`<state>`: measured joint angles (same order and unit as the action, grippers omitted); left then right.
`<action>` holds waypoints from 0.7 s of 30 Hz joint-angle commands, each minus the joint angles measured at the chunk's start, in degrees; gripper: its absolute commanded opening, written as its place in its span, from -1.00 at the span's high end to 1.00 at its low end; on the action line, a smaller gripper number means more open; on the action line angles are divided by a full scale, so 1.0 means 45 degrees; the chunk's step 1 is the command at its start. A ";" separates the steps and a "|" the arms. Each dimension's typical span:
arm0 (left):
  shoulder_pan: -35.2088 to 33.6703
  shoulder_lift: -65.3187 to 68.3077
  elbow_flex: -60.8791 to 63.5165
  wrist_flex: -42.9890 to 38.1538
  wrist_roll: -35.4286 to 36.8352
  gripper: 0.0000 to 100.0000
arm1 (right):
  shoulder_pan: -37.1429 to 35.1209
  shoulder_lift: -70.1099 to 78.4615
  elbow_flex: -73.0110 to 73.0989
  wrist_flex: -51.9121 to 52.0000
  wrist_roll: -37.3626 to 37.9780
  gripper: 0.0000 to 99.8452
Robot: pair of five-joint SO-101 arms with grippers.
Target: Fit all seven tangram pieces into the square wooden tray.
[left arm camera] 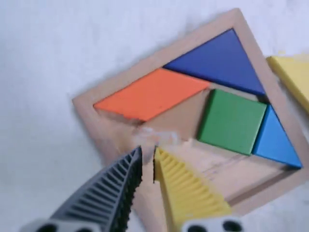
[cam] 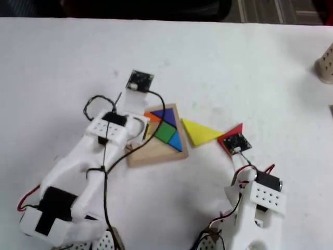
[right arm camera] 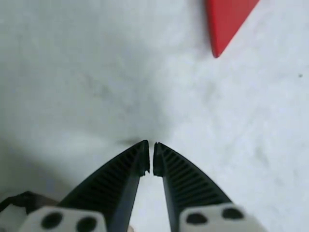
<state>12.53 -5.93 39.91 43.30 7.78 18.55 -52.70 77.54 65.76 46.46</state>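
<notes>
The square wooden tray (left arm camera: 91,113) (cam: 151,155) holds an orange parallelogram (left arm camera: 152,94), a dark blue large triangle (left arm camera: 219,60), a green square (left arm camera: 231,121) and a light blue small triangle (left arm camera: 277,142). Part of its floor is bare. My left gripper (left arm camera: 147,157), with one dark and one yellow finger, is shut with nothing in it, just above that bare floor near the orange piece. A yellow triangle (cam: 200,132) lies on the table right of the tray. A red triangle (right arm camera: 227,19) (cam: 229,134) lies beyond it. My right gripper (right arm camera: 150,158) is shut over bare table, short of the red piece.
The white table (cam: 234,67) stretches wide behind the tray. A pale perforated object (cam: 325,65) stands at the far right edge. The left arm (cam: 78,177) and its cables cover the tray's left side; the right arm (cam: 260,198) stands at the front right.
</notes>
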 commanded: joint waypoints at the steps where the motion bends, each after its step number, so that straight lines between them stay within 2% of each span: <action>1: 0.0694 -0.0674 0.0352 0.0391 0.0117 0.96 | -0.0107 -0.0244 -0.0078 -0.0088 0.0117 0.95; 4: 0.1221 -0.0674 0.0527 0.0274 0.0137 0.95 | -0.0107 -0.0244 -0.0078 -0.0088 0.0117 0.95; 10: 0.1221 0.0615 0.0176 -0.0762 0.0137 0.95 | -0.0107 -0.0244 -0.0078 -0.0088 0.0117 0.95; 16: 0.1221 0.2237 -0.1621 0.0430 0.0137 0.95 | -0.0107 -0.0244 -0.0078 -0.0088 0.0117 0.95; 21: 0.1241 0.2569 -0.2149 0.0059 0.0137 0.95 | -0.0107 -0.0244 -0.0078 -0.0088 0.0137 0.95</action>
<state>17.54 5.41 34.64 44.62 7.87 18.55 -52.70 77.54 65.76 46.46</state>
